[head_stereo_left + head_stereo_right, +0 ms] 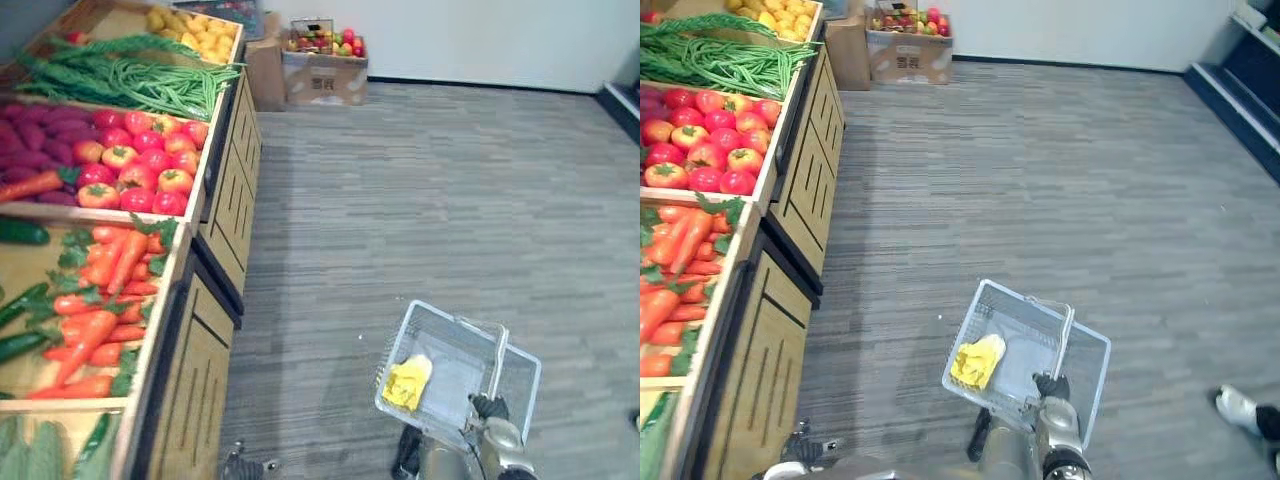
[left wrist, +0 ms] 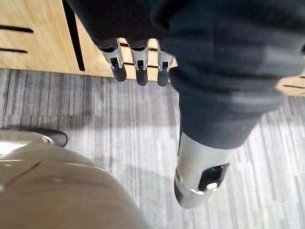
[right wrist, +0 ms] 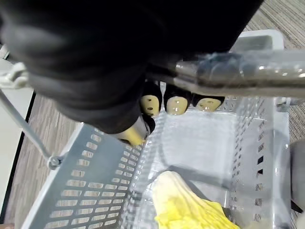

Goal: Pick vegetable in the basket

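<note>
A grey plastic basket hangs low over the floor at the lower right, and my right hand is curled round its handle. Inside it lies a yellow leafy vegetable, seen up close in the right wrist view. My left hand hangs by the wooden stand with its fingers straight and nothing in them. To the left the wooden produce stand holds carrots, tomatoes, green beans and cucumbers.
Purple sweet potatoes and yellow produce fill further bins. A cardboard box with mixed vegetables stands by the far wall. A person's shoe shows at the lower right. Grey striped floor stretches right of the stand.
</note>
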